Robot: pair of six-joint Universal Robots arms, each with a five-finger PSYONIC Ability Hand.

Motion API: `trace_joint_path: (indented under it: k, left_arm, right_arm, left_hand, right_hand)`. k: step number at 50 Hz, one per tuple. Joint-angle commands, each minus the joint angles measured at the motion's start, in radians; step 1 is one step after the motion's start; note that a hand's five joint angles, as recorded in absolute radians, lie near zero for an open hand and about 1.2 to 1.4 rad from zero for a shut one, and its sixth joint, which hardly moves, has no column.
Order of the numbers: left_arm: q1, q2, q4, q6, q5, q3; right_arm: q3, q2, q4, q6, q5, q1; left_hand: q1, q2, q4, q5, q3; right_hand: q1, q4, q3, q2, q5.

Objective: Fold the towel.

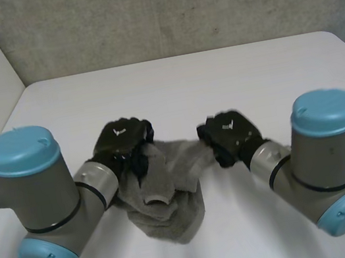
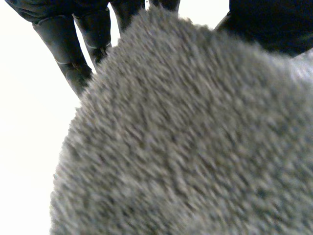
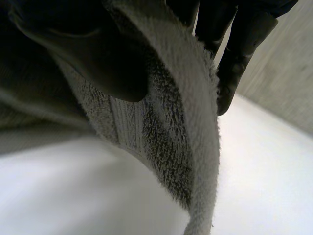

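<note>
One grey towel sits bunched on the white table, near the front between the two arms. It is a thick, fuzzy terry. Its far edge is stretched between the hands and sags in the middle, and the rest slumps toward the near side in a rumpled heap with a few deep folds. In the right wrist view a flat woven band runs just inside the hem.

There are two hands, one at each end of that far edge. The left hand is at the left end, knuckles up. In its wrist view its fingers come down one side of the cloth and a dark bulk of the hand sits on the other, with the towel rising between them, so it looks clamped on the towel. The right hand is at the right end. In its wrist view the thumb presses the hem against the fingers, a plain pinch on the towel's edge.

The towel's corners are lost in the bunching, so I can't pick one out. The pile covers the left hand's fingertips in its wrist view. The left arm hides part of the towel's left side. The right arm stands clear of the cloth.
</note>
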Motion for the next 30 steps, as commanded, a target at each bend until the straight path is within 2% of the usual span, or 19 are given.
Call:
trace_joint_path:
  k: [1,3,6,8,14,16,22,30]
  left_arm:
    - [0.029,0.140,-0.002,-0.017,-0.003,0.027]
    - [0.055,0.232,-0.003,-0.056,-0.003,0.042]
    - [0.066,0.275,-0.008,-0.092,-0.001,0.056]
    - [0.085,0.347,-0.016,-0.156,0.013,0.087]
    - [0.112,0.401,-0.068,-0.190,0.050,0.128]
    - [0.117,0.401,-0.111,-0.192,0.074,0.159]
    - [0.123,0.342,-0.132,-0.190,0.086,0.177]
    - [0.099,0.026,-0.129,-0.173,0.085,0.243]
  right_arm:
    - [-0.001,-0.240,0.001,-0.010,-0.008,-0.032]
    - [-0.016,-0.333,0.016,-0.021,-0.010,-0.066]
    - [-0.033,-0.395,0.036,-0.035,-0.010,-0.083]
    - [-0.079,-0.481,0.107,-0.076,-0.015,-0.129]
    - [-0.174,-0.512,0.236,-0.148,-0.039,-0.163]
    - [-0.215,-0.494,0.308,-0.193,-0.060,-0.167]
    - [-0.243,-0.383,0.366,-0.244,-0.068,-0.154]
    - [-0.301,-0.167,0.374,-0.293,-0.053,-0.141]
  left_hand:
    - [-0.029,-0.061,-0.120,-0.260,-0.144]
    - [-0.029,-0.061,-0.120,-0.260,-0.144]
    - [-0.029,-0.061,-0.120,-0.260,-0.144]
    - [-0.029,-0.061,-0.120,-0.260,-0.144]
    - [-0.029,-0.061,-0.120,-0.260,-0.144]
    - [-0.029,-0.061,-0.120,-0.260,-0.144]
    - [-0.029,-0.061,-0.120,-0.260,-0.144]
    - [-0.029,-0.061,-0.120,-0.260,-0.144]
  right_hand:
    - [0.056,0.059,0.074,0.085,0.056]
    - [0.056,0.059,0.074,0.085,0.056]
    - [0.056,0.059,0.074,0.085,0.056]
    - [0.056,0.059,0.074,0.085,0.056]
    - [0.056,0.059,0.074,0.085,0.056]
    - [0.056,0.059,0.074,0.085,0.056]
    - [0.056,0.059,0.074,0.085,0.056]
    - [0.056,0.059,0.074,0.085,0.056]
